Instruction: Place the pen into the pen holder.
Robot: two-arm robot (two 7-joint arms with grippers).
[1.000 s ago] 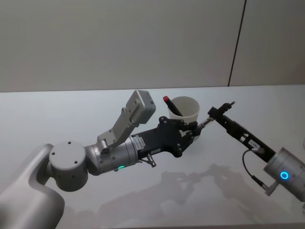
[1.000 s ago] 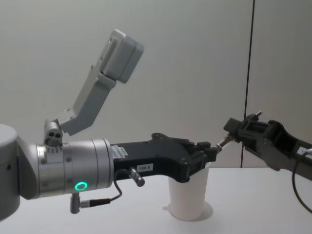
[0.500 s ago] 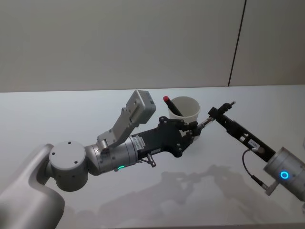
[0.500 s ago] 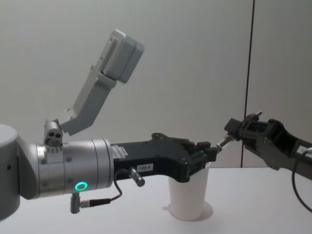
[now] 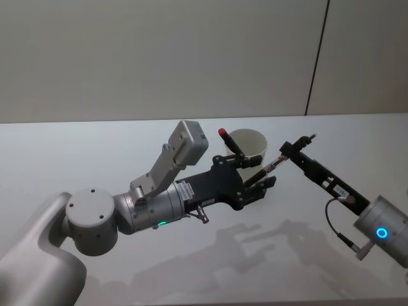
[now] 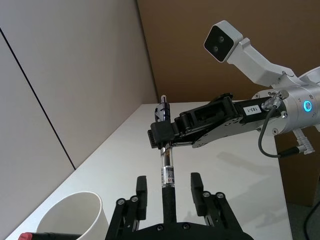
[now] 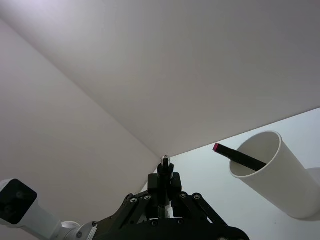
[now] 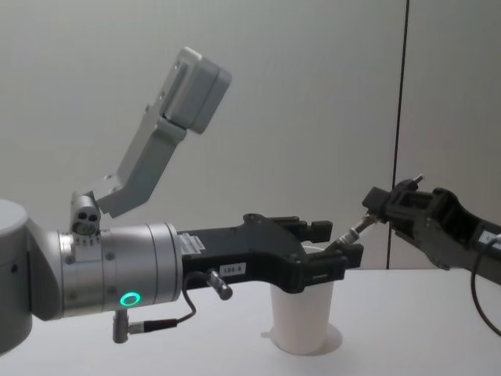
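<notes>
The pen (image 5: 271, 164), slim with a silver and black barrel, hangs slanted in the air beside the pen holder (image 5: 251, 150), a white paper cup on the table. My right gripper (image 5: 288, 150) is shut on the pen's upper end. My left gripper (image 5: 253, 171) is open, with its fingers spread on either side of the pen's lower half. In the left wrist view the pen (image 6: 167, 176) runs between the open left fingers (image 6: 141, 192) up to the right gripper (image 6: 161, 135). In the chest view the pen (image 8: 350, 233) sits just above the cup (image 8: 304, 319).
A black marker with a red cap (image 5: 225, 134) leans inside the cup and pokes over its rim. The white table (image 5: 95, 153) spreads around the cup, with a plain wall behind it. My left arm's wrist camera housing (image 8: 188, 82) rises above the forearm.
My left gripper's fingers have opened and let go of the pen. The right gripper keeps its hold.
</notes>
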